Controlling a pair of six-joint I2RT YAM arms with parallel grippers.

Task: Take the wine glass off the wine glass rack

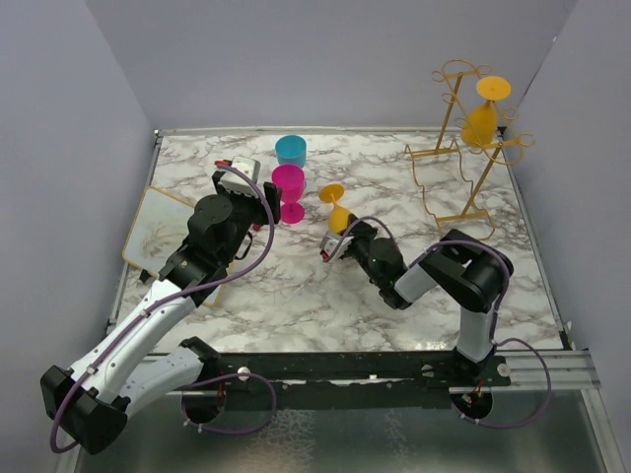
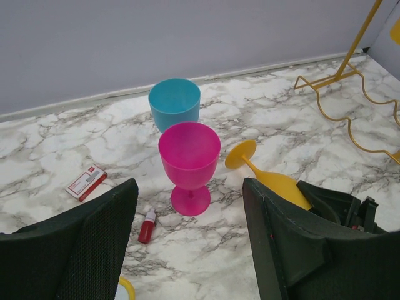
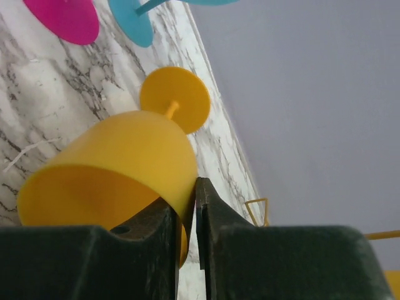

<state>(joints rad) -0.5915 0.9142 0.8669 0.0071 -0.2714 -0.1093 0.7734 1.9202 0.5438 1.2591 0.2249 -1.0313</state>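
Observation:
The gold wire wine glass rack stands at the back right, and a yellow wine glass hangs upside down on it. My right gripper is shut on the rim of a second yellow wine glass, one finger inside the bowl and one outside. This glass is tilted low over the table's middle, foot pointing away; it also shows in the left wrist view. My left gripper is open and empty, just short of a pink goblet.
A blue cup stands behind the pink goblet. A small red bottle and a red-and-white box lie near my left fingers. A yellow-rimmed white tray lies at the left edge. Walls enclose the table on three sides.

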